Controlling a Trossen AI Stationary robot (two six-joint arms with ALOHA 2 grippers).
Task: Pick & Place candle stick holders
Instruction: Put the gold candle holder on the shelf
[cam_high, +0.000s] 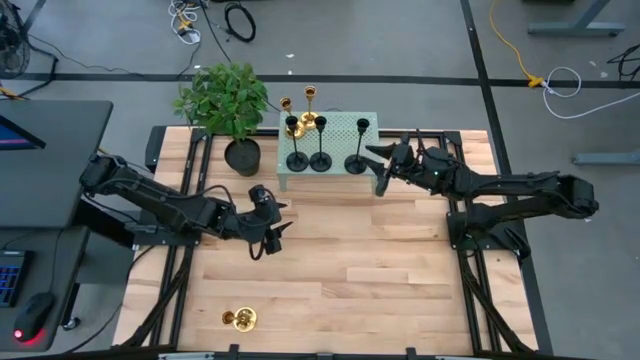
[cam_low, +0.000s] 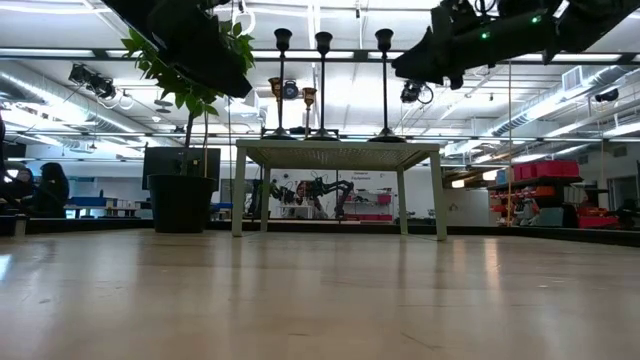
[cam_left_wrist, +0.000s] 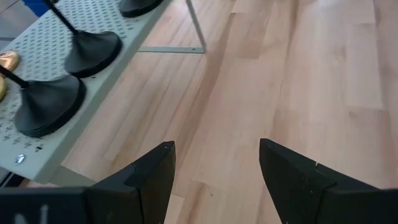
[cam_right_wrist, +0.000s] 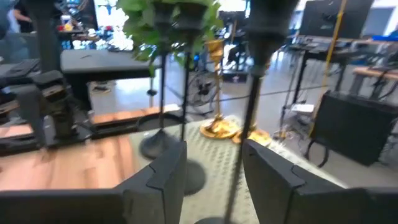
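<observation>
Three matte black candle stick holders stand upright on their round bases on a small pale green perforated stand. Two gold ones stand at its far left corner. A third gold holder stands upright on the wooden table near the front edge. My right gripper is open, level, just right of the rightmost black holder. In the right wrist view that holder's stem stands between my fingers, with gaps on both sides. My left gripper is open and empty over the table's middle left.
A black pot with a green plant stands at the far left beside the stand. The stand's thin legs raise it above the wood. Bare wooden table lies between the stand and the front edge. Dark rails run along both sides.
</observation>
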